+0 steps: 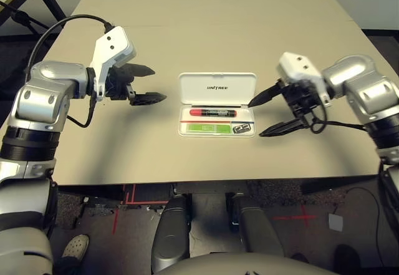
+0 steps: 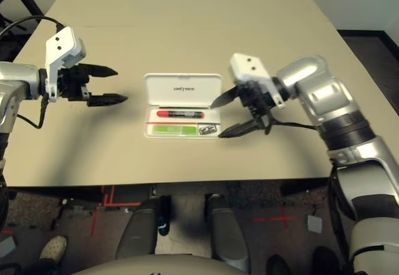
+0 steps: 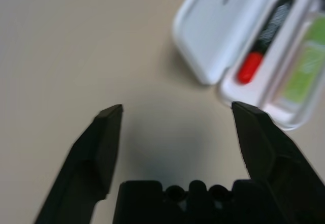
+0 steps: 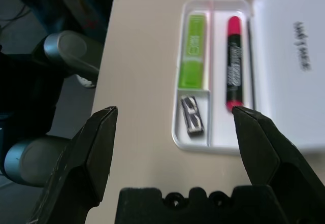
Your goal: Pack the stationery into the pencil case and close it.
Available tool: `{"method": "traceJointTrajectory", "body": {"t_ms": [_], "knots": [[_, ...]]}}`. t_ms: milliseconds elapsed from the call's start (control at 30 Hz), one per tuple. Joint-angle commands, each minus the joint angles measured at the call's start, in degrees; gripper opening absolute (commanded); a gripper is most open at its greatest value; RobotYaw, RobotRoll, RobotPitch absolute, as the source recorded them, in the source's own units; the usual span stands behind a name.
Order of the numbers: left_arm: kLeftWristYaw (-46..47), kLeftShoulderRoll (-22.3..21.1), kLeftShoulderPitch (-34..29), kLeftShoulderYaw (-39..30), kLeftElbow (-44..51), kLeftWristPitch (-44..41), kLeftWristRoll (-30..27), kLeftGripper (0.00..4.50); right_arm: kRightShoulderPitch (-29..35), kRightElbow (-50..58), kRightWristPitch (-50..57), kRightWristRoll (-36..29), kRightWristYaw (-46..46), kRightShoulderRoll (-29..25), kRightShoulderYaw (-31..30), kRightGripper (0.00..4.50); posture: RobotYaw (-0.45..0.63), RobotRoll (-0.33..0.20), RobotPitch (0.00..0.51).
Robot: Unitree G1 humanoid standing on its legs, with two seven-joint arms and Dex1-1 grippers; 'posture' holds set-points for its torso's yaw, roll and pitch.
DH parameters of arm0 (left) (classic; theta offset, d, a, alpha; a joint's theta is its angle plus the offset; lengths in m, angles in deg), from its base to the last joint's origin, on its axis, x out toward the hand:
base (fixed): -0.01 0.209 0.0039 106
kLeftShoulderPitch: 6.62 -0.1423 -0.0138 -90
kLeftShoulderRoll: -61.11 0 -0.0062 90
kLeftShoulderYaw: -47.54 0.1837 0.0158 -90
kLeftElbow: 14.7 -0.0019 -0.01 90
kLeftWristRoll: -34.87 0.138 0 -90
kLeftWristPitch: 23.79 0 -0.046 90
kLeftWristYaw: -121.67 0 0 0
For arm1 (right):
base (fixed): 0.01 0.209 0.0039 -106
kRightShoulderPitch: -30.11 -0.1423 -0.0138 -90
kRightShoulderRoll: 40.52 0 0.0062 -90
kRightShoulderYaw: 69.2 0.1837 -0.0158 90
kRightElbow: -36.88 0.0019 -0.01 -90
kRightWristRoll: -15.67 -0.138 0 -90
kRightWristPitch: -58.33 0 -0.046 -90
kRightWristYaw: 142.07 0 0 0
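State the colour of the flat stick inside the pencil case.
Light green, clearest in the right wrist view.

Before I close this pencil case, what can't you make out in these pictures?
- Lettering on the red marker: too small and blurred in every view.
- Small silver-black piece: its exact kind is unclear, even in the right wrist view.
- Green stick's far end: cut off by the left wrist view's edge.
- Lid: the right wrist view's edge cuts it off.
- Outer face of the lid: turned away in both eye views.
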Motion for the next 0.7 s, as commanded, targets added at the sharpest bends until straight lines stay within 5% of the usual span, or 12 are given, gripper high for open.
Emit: {"method": "traceJointTrajectory", "body": {"t_ms": [33,267,700], "knots": [[1.43,0.84,3.33,1.91,-7.19,3.48,4.45,2.87,-0.45,-1.59,-1.43,-2.28,0.37,-1.9,1.18,4.5,0.07,0.0,0.158],[1.71,3.91,9.77,3.2,-19.64,10.05,9.0,0.11,1.85,-1.7,-1.67,-2.79,0.37,-3.21,3.51,4.5,0.04,0.0,0.148],[4.88,18.2,20.2,5.12,-39.86,23.17,14.72,0.02,5.4,2.31,1.29,-3.2,0.37,-3.34,7.26,4.5,-0.04,0.0,0.155]]}}
